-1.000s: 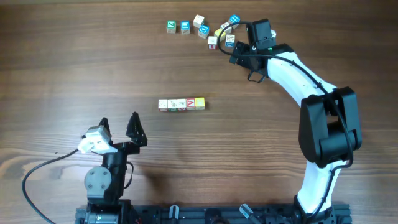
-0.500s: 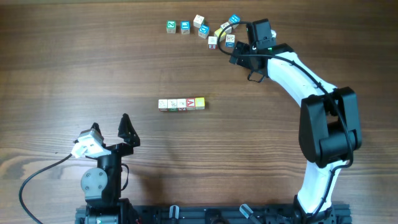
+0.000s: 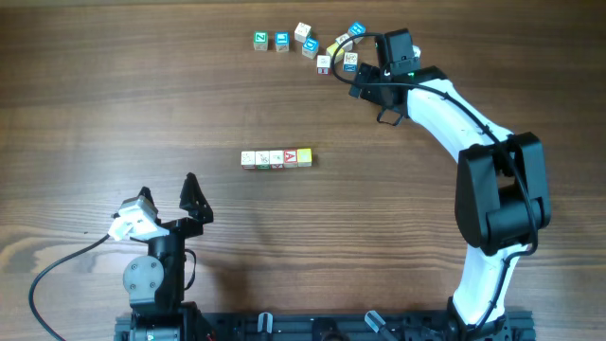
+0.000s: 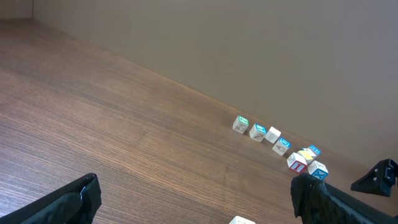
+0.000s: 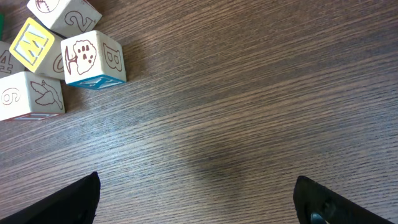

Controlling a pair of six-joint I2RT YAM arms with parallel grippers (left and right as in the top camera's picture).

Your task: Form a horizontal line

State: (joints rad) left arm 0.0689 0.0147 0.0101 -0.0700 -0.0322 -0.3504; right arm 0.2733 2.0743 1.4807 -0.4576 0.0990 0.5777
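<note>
Puts the horizontal line (image 3: 276, 158) near the middle of the overhead frame: a short row of cubes set edge to edge, yellow at the right end, a red "A" beside it. Leaves it above and to the right of the left gripper (image 3: 168, 189), well apart, and below and to the left of the right gripper (image 3: 372, 102), also well apart. Shows the left gripper at lower left, fingers spread wide toward the top of the frame, nothing between them, arm folded low over its base. Shows the right arm curving from lower right to upper centre, gripper spread wide over bare wood, clasping nothing, just beside the loose cubes (image 3: 312, 43) scattered along the top.
</note>
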